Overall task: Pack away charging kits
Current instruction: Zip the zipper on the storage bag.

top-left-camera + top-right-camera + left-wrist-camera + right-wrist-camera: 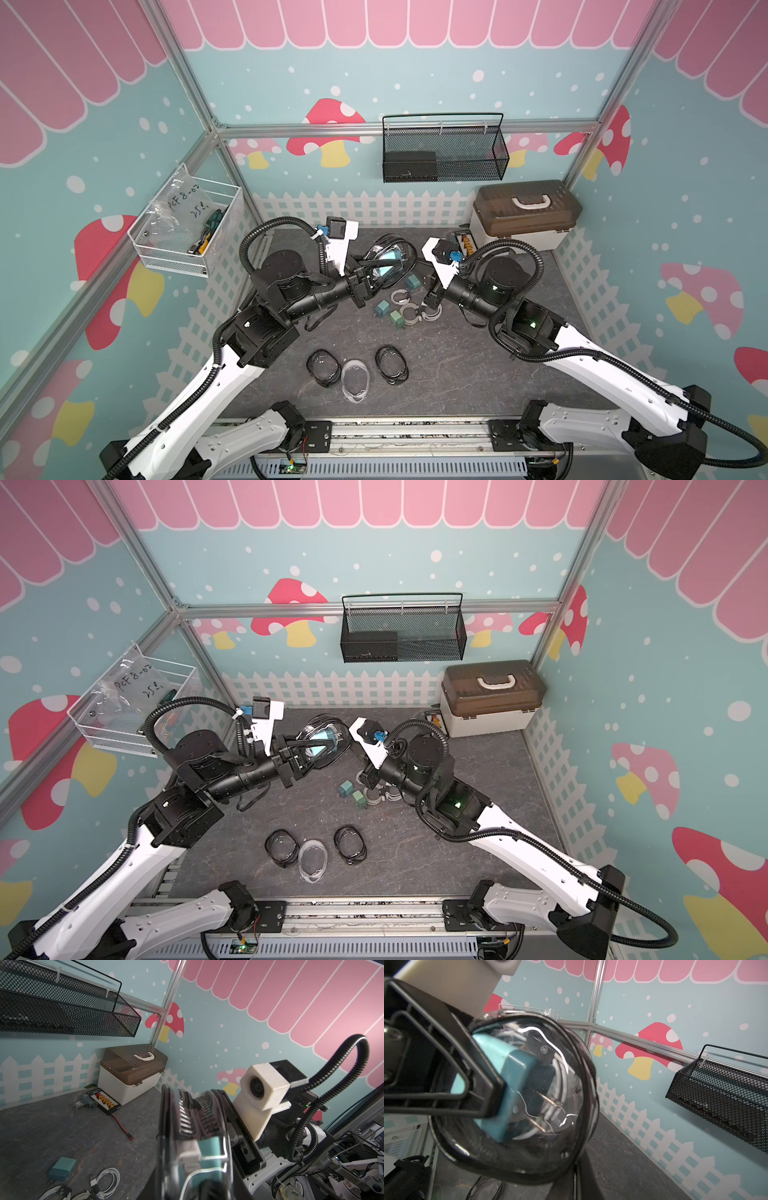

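Note:
My left gripper [395, 266] is shut on a black-rimmed clear pouch [388, 259] and holds it upright above the back middle of the table. Inside it sit a teal charger [512, 1084] and a white cable [560, 1076]. My right gripper [431, 300] is shut just right of the pouch. Its tips reach the pouch's lower rim [579, 1159]; whether they pinch anything is hidden. Loose teal chargers [413, 281] [381, 308] [397, 319] and coiled white cables [400, 296] [409, 311] lie under the grippers. Three empty pouches lie nearer the front: two black-rimmed [323, 368] [390, 365] and one clear [355, 380].
A beige box with a brown lid [525, 214] stands at the back right. A black board with orange connectors [105, 1101] and its red wire lie beside the box. A black mesh basket [444, 149] hangs on the back wall. A white wire basket [187, 224] hangs on the left wall.

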`<act>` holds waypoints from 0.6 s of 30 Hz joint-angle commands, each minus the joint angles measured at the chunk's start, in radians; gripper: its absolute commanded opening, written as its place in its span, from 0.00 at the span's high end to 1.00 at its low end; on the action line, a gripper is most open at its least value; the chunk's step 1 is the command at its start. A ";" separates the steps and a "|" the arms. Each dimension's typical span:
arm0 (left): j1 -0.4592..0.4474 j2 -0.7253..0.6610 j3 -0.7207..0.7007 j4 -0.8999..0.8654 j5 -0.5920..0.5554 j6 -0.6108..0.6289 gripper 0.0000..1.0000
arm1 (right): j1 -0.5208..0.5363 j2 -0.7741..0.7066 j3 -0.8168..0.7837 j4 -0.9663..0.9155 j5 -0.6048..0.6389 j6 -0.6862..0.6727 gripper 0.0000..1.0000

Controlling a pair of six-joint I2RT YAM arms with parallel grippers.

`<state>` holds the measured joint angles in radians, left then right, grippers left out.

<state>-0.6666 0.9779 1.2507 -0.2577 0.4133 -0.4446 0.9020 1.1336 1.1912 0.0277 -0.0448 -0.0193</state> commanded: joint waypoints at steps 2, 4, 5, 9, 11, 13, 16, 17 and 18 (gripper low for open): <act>0.005 -0.057 -0.040 -0.040 0.017 0.027 1.00 | -0.016 -0.016 0.083 -0.042 0.138 -0.079 1.00; 0.005 -0.073 -0.061 -0.050 0.020 0.031 1.00 | -0.020 -0.008 0.112 -0.064 0.152 -0.102 1.00; 0.005 -0.083 -0.073 -0.057 0.016 0.033 1.00 | -0.023 -0.005 0.126 -0.074 0.160 -0.115 1.00; 0.004 -0.111 -0.120 -0.064 0.012 0.033 1.00 | -0.035 0.005 0.175 -0.103 0.135 -0.152 1.00; 0.005 -0.107 -0.136 -0.068 0.031 0.032 1.00 | -0.037 0.014 0.199 -0.122 0.076 -0.197 1.00; 0.005 -0.103 -0.144 -0.082 0.023 0.037 1.00 | -0.036 0.025 0.223 -0.141 0.076 -0.244 1.00; 0.005 -0.107 -0.160 -0.120 -0.018 0.048 1.00 | -0.042 0.027 0.227 -0.143 0.097 -0.338 1.00; 0.005 -0.109 -0.166 -0.128 -0.025 0.052 1.00 | -0.046 0.019 0.210 -0.125 0.082 -0.379 1.00; 0.005 -0.108 -0.169 -0.135 -0.033 0.056 1.00 | -0.047 0.009 0.186 -0.089 0.077 -0.412 1.00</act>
<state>-0.6670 0.8886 1.1183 -0.2379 0.4053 -0.4141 0.8955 1.1809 1.3563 -0.2024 -0.0448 -0.2996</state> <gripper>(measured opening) 0.281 0.048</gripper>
